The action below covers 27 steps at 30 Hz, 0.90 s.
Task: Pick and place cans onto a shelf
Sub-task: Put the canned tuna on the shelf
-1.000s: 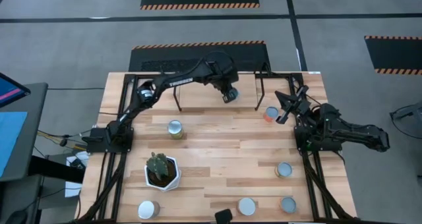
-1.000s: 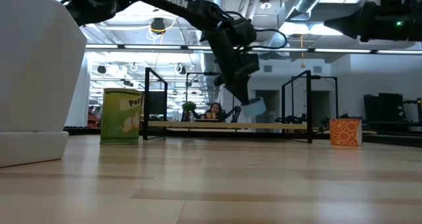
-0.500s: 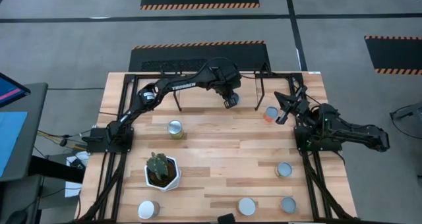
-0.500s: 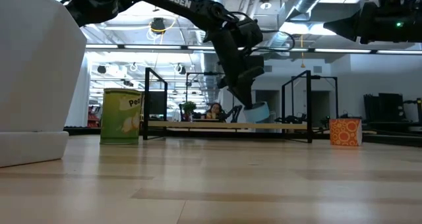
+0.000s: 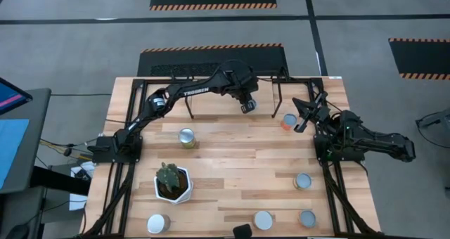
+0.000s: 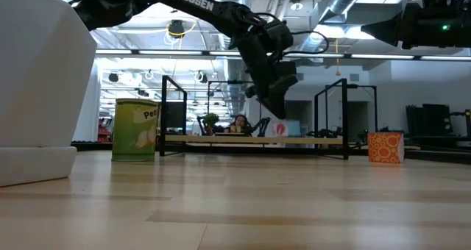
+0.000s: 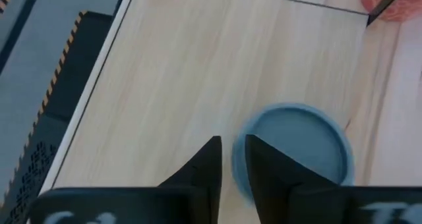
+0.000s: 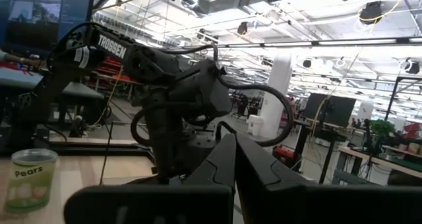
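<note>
- The high view looks straight down from well above, taking in the whole table [image 5: 232, 162], both arms and the floor around.
- The low view sits at tabletop height, facing level across the table to the shelf [image 6: 254, 140] and the room behind.
- The left wrist view looks closely down on the shelf top.
- The right wrist view faces level across the table; it shares the left arm with the low view.

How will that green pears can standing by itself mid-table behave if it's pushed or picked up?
The Pears can stands upright, slightly taller than wide, so a low push would probably slide it across the smooth table; a high one might tip it. Being round, it would likely roll once down. It looks rigid, so probably firm to grip.
</note>
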Each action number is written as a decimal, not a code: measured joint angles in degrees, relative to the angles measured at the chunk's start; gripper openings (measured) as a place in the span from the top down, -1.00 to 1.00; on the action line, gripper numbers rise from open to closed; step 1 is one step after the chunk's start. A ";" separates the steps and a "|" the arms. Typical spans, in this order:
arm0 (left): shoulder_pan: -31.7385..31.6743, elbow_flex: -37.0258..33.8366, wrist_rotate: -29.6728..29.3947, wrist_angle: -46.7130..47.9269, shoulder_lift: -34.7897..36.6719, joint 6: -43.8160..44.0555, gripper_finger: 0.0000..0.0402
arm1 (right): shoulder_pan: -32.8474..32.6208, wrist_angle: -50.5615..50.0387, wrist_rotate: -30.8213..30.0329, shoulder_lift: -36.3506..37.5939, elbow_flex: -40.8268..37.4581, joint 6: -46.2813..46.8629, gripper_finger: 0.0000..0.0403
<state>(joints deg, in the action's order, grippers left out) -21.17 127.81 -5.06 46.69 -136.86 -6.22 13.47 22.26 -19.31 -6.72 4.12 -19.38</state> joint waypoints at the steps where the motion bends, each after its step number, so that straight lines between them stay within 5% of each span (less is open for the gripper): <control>1: 0.00 0.58 -0.13 1.19 0.04 -0.04 0.68 | 0.02 -0.02 0.00 0.02 0.00 0.00 0.88; 11: 1.80 6.19 -2.70 22.03 0.59 -1.67 0.87 | 0.02 -0.44 -0.13 0.02 0.00 -0.44 0.88; 27: 1.66 0.22 -4.42 9.17 -0.27 -5.96 1.00 | 0.00 -0.44 -0.11 0.01 0.00 -0.57 0.88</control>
<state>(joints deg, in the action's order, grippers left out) -19.51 128.03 -9.47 55.87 -137.13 -12.17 13.47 21.82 -19.42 -6.71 4.12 -19.94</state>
